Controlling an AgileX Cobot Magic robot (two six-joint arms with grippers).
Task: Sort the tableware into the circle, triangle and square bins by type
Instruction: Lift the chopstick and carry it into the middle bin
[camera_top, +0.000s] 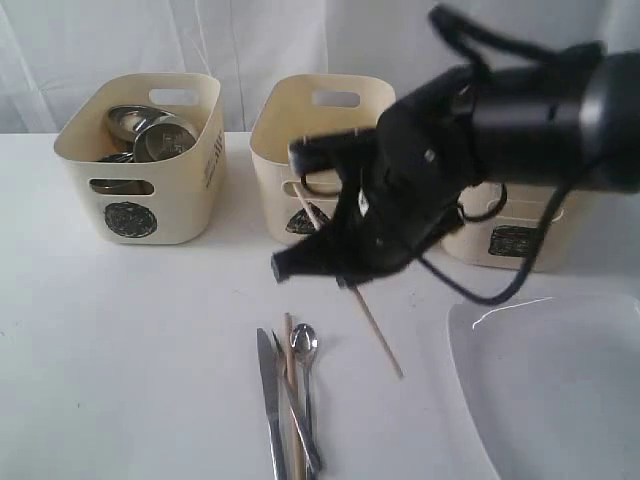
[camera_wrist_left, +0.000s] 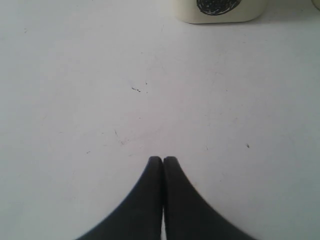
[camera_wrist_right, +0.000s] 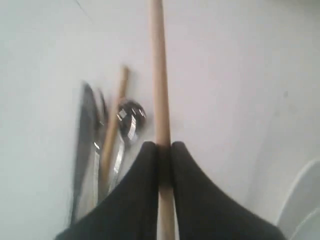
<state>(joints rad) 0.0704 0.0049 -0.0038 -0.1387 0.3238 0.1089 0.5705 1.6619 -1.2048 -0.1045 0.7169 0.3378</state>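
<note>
One chopstick (camera_wrist_right: 159, 75) is pinched in my right gripper (camera_wrist_right: 164, 150), in the middle of the frame. Held so thinly, it could swing or slip onto the spoon (camera_top: 304, 342). My left gripper (camera_wrist_left: 163, 161) is closed, empty.

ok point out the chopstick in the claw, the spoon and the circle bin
held chopstick (camera_wrist_right: 159, 75), right wrist view, middle of its shaft
spoon (camera_top: 304, 340), exterior view, its bowl
circle bin (camera_top: 175, 210), exterior view, front wall
</note>
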